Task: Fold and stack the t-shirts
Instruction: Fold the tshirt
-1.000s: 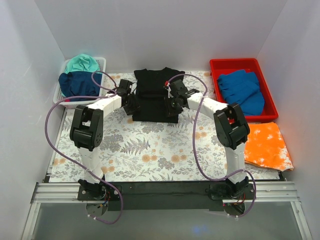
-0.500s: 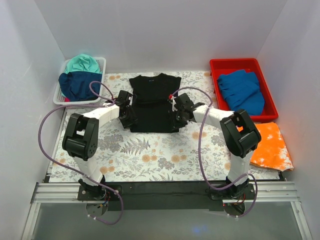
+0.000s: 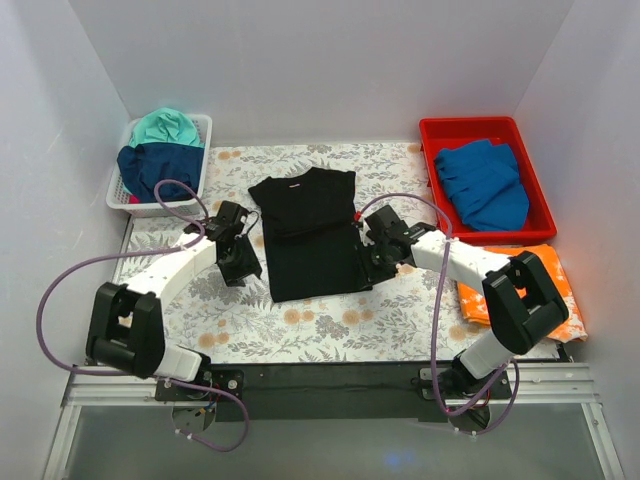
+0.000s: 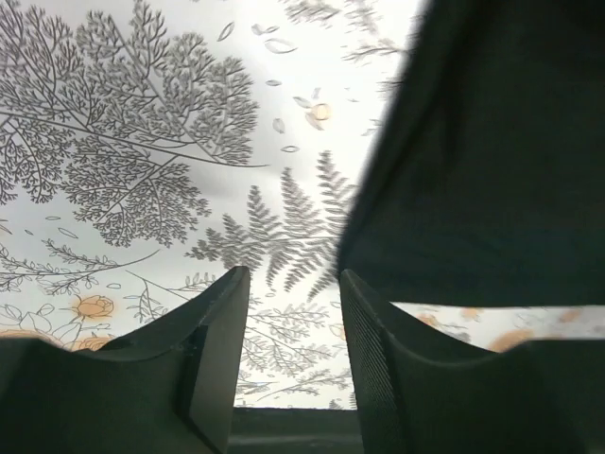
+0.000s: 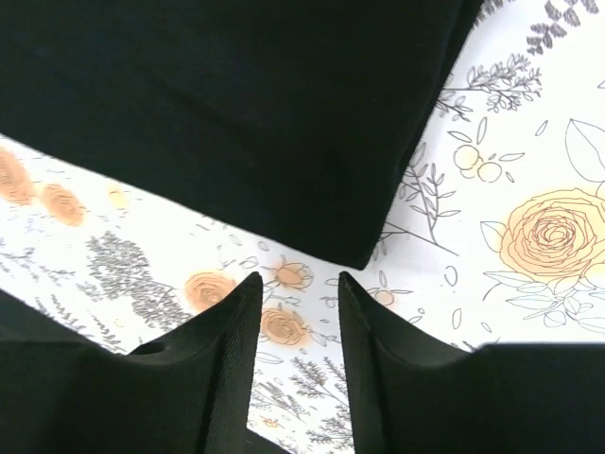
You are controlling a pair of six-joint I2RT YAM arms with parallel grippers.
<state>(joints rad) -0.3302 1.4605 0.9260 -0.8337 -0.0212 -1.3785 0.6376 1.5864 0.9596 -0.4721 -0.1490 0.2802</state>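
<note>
A black t-shirt (image 3: 308, 235) lies flat on the flower-printed cloth, its sleeves folded in and its collar toward the back wall. My left gripper (image 3: 243, 270) stands open beside its lower left edge, apart from the fabric. In the left wrist view the black t-shirt (image 4: 492, 142) fills the upper right, and the left gripper (image 4: 293, 284) has only printed cloth between its fingers. My right gripper (image 3: 374, 266) stands open at the lower right corner. In the right wrist view the right gripper (image 5: 296, 284) is just short of the black t-shirt (image 5: 236, 95) corner, with nothing held.
A white basket (image 3: 205, 125) at the back left holds a teal t-shirt (image 3: 165, 127) and a navy t-shirt (image 3: 155, 165). A red bin (image 3: 470, 125) at the back right holds a blue t-shirt (image 3: 485, 182). A mottled orange t-shirt (image 3: 565, 290) lies right of the right arm.
Both arms have drawn back toward the near edge, dragging the black t-shirt with them. It now lies flat and slightly turned, and both grippers are off the fabric.
</note>
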